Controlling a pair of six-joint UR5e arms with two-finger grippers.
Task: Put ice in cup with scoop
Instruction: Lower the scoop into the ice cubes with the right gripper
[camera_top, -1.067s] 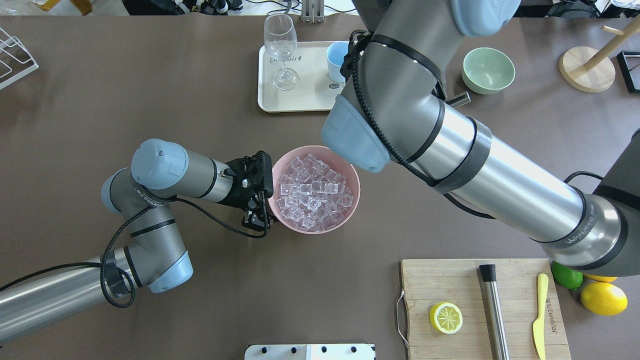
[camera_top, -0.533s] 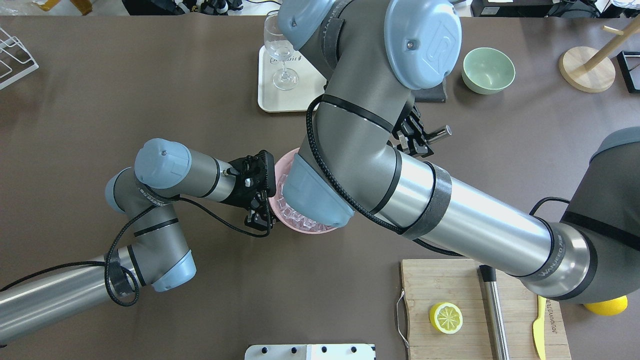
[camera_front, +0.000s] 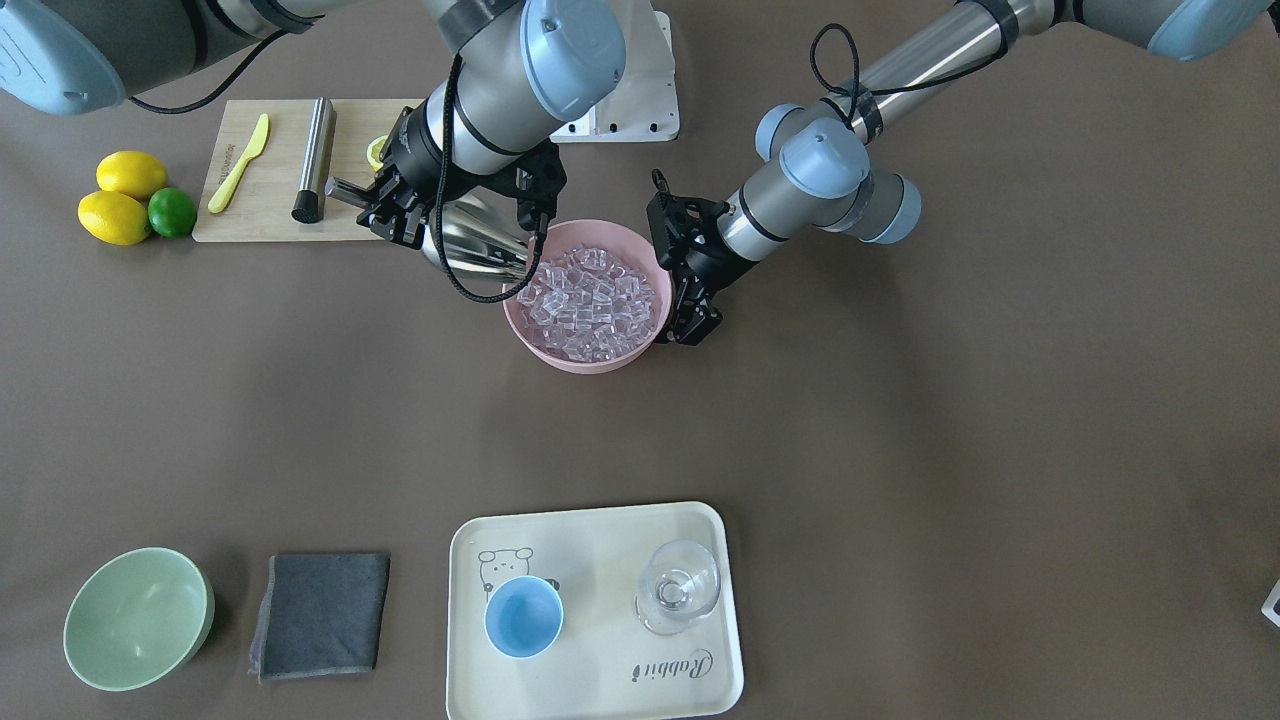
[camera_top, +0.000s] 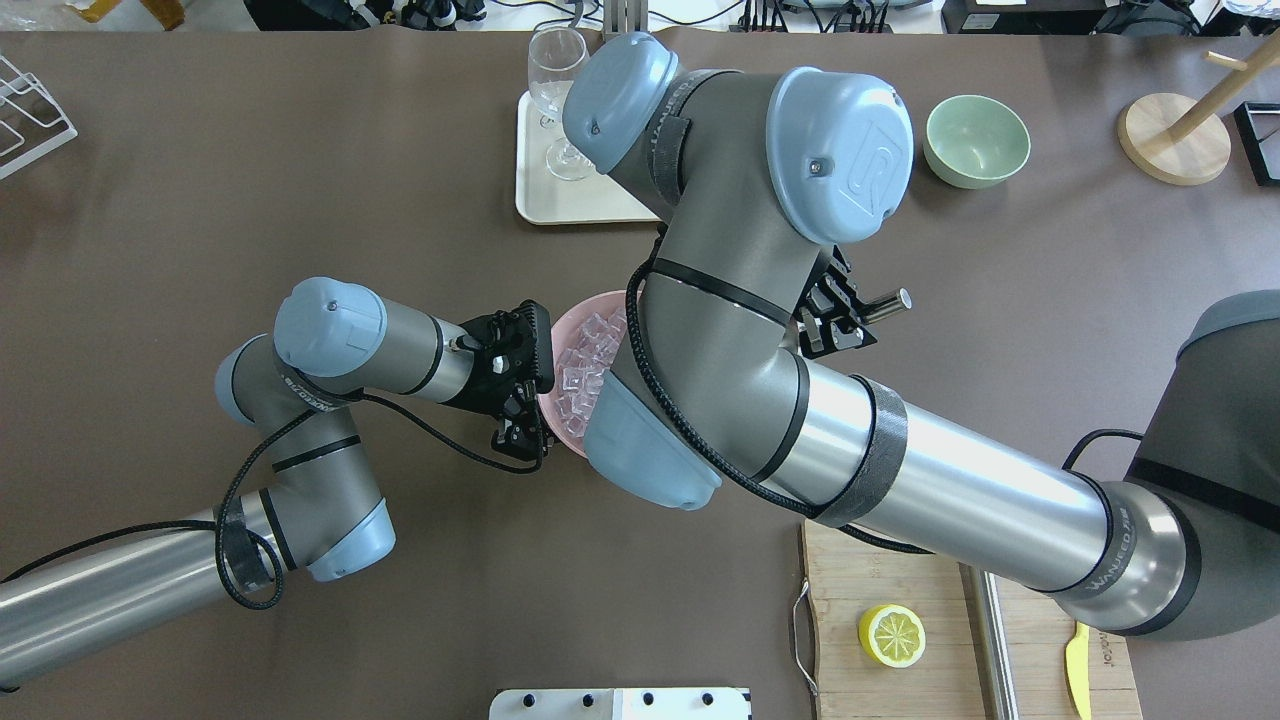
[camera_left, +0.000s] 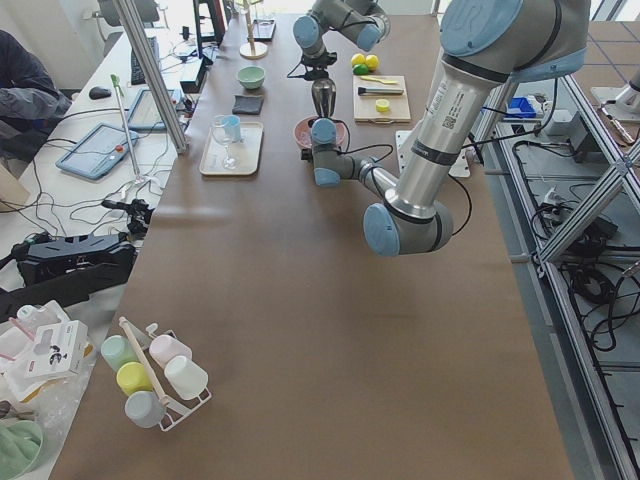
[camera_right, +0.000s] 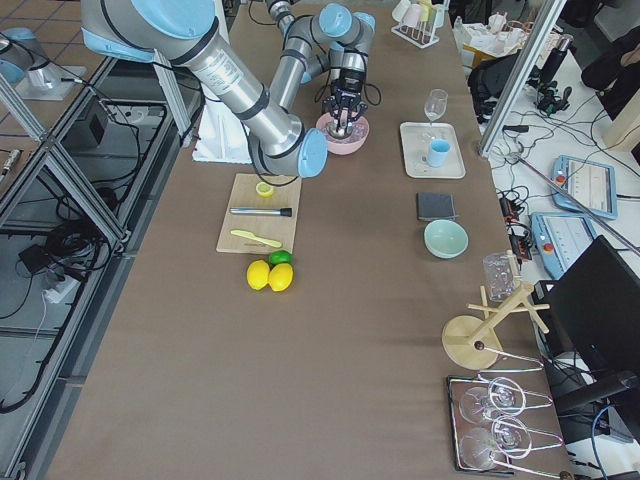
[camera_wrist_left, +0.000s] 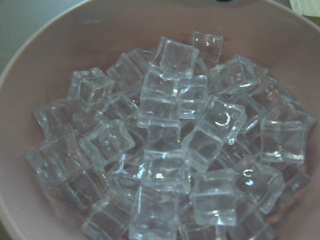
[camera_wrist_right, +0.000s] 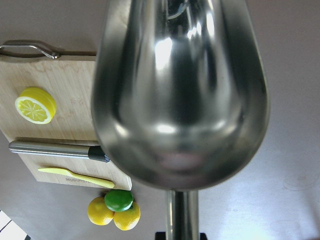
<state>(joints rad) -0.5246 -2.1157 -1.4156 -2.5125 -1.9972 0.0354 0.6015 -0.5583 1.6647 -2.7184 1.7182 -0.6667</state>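
I am swinging the right claw (camera_front: 392, 205) over toward the ice bowl. It is clamping the scoop (camera_front: 475, 250) by the handle, and the empty trough is now reaching the bowl's (camera_front: 580, 365) right rim, at the ice (camera_front: 590, 295). The left claw (camera_front: 690, 270) is sitting at the left rim, and I cannot tell its opening. The cup (camera_front: 523, 617) is waiting empty, well apart, so I judge that scooping comes next.
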